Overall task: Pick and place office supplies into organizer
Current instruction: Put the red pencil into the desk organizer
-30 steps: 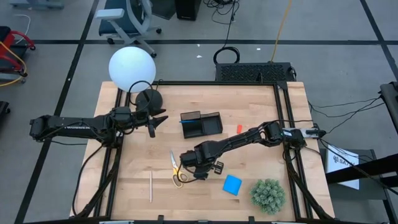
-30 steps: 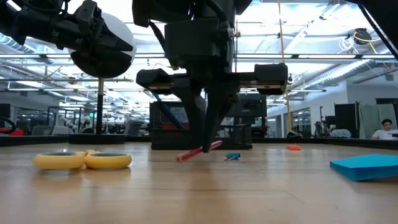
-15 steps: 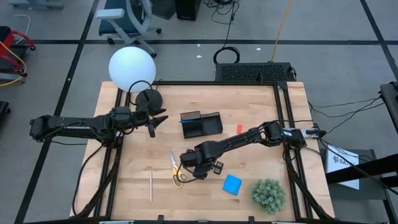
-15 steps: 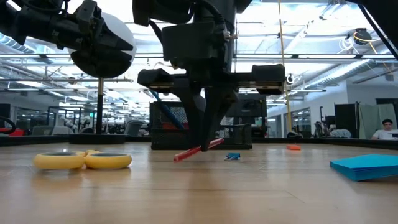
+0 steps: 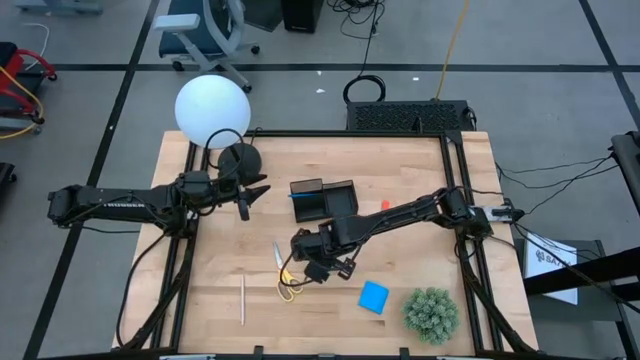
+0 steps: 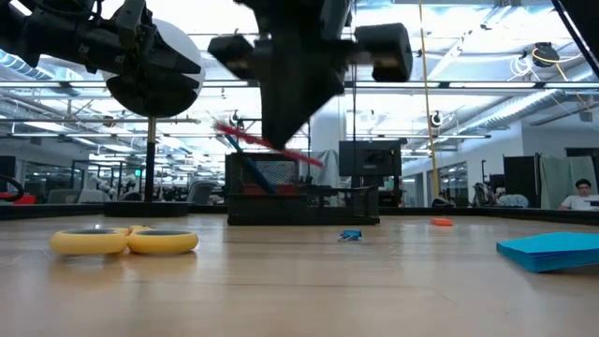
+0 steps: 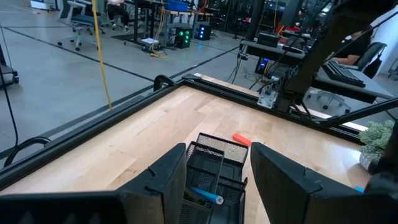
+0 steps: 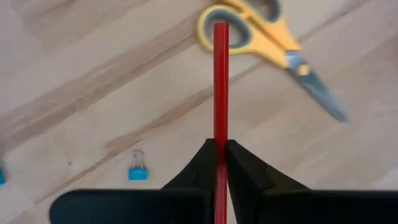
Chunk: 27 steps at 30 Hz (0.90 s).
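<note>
Right wrist view: right end effector (image 8: 219, 152) clenched on a red pen (image 8: 220, 87), pinched near its middle so its length sticks out on both sides of the fingers (image 8: 202, 163). Gripping near the middle probably leaves a free end to go first into the organizer (image 5: 324, 199). Low view has the pen (image 6: 267, 142) tilted and clear of the tabletop (image 6: 299, 290), so it is lifted, not resting.

High view: right end effector (image 5: 312, 264) sits mid-tabletop, just front of the organizer, with the scissors (image 5: 284, 272) beside it toward the left edge. Notepad (image 5: 373, 296) lies toward the front right, pencil (image 5: 242, 299) near the front left, eraser (image 5: 384, 206) right of the organizer. A blue pen (image 5: 304, 195) is already in the organizer, angled across one compartment. A binder clip (image 8: 137, 168) lies loose on the wood below the right end effector.

Left end effector (image 7: 211, 177) is released, fingers wide, hovering near the back left by the lamp (image 5: 212, 111), facing the organizer (image 7: 214, 169); it looks parked.

Hard to make out:
- red pen barely visible from above, hidden under the right arm
- low view of the right end effector is motion-blurred
- organizer's compartment count unclear
- scissor blades partly covered from above
</note>
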### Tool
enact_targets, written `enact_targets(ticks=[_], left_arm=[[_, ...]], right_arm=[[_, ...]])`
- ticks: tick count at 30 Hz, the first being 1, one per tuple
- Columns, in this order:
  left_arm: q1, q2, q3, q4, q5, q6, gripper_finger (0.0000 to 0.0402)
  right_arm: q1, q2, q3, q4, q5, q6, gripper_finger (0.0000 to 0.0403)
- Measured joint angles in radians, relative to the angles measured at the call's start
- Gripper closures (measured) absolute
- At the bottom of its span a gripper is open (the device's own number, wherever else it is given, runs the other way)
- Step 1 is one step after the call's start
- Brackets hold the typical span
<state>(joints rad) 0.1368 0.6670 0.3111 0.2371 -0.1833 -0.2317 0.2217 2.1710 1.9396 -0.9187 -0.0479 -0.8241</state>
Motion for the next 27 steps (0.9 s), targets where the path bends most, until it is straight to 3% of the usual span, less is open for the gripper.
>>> enact_targets(ticks=[27], left_arm=[[-0.002, -0.001, 0.000, 0.029, 0.048, 0.017, 0.0227]], right_arm=[[-0.038, -0.171, 0.000, 0.133, 0.050, 0.203, 0.0385]])
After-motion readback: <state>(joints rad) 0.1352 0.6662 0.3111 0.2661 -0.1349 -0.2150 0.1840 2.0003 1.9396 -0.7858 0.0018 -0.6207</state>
